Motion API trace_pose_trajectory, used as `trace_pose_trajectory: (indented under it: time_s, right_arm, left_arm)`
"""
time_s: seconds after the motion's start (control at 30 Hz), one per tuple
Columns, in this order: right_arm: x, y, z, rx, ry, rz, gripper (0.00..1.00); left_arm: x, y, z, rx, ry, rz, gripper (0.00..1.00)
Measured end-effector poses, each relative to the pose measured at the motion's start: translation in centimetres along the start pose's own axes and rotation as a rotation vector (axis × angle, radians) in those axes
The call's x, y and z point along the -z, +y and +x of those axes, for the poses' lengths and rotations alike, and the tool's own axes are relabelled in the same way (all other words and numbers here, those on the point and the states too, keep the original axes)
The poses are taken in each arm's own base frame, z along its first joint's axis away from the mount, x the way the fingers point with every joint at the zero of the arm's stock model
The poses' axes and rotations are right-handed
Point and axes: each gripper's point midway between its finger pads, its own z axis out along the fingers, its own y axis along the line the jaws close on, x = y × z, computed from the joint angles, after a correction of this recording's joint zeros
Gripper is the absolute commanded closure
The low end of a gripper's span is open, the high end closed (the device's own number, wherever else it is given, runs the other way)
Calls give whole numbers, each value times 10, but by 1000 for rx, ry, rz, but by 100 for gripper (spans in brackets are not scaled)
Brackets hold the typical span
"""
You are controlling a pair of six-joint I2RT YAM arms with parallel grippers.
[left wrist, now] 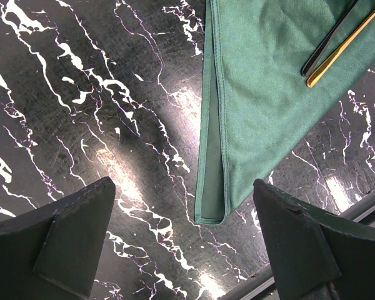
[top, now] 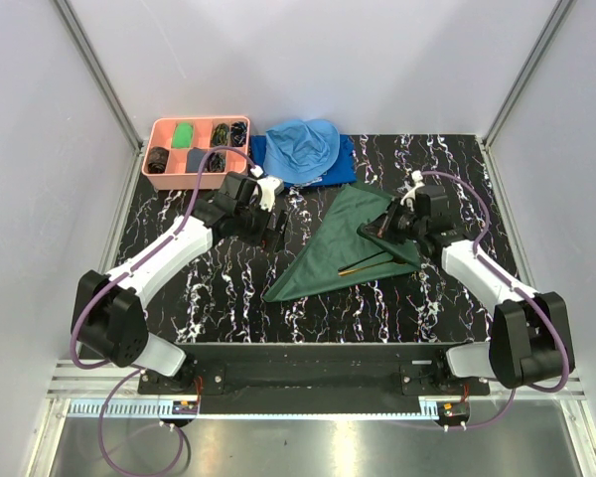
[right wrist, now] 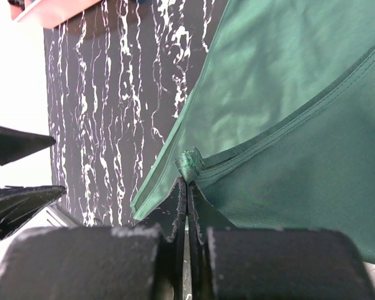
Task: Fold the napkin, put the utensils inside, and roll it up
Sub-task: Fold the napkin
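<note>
The dark green napkin [top: 340, 243] lies folded into a triangle right of the table's middle, one point toward the near left. Slim utensils, one black and one gold, rest on it near its right side; their handles [left wrist: 339, 45] show in the left wrist view. My right gripper [top: 379, 231] is shut on a hemmed corner of the napkin [right wrist: 189, 164] and holds that flap raised over the cloth [right wrist: 281, 94]. My left gripper [top: 276, 231] hangs open over bare table just left of the napkin, whose near point [left wrist: 214, 206] lies below and in front of its fingers [left wrist: 72, 240].
A pink compartment tray [top: 163, 132] with dark and green items stands at the back left. A light blue bucket hat lies on a royal-blue cloth [top: 346, 169] behind the napkin. The table's front edge [left wrist: 362, 209] is well in front of the left gripper.
</note>
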Motion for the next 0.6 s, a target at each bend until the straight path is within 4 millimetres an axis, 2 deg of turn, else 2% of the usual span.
trace_pose_trajectory:
  time_s: [0.4, 0.6]
  right_arm:
    - [-11, 17, 28, 12, 52, -26, 100]
    - [-23, 12, 49, 2, 101, -21, 97]
  left_arm:
    - [0, 0, 0, 0, 0, 0, 5]
    - [0, -1, 0, 1, 0, 3, 5]
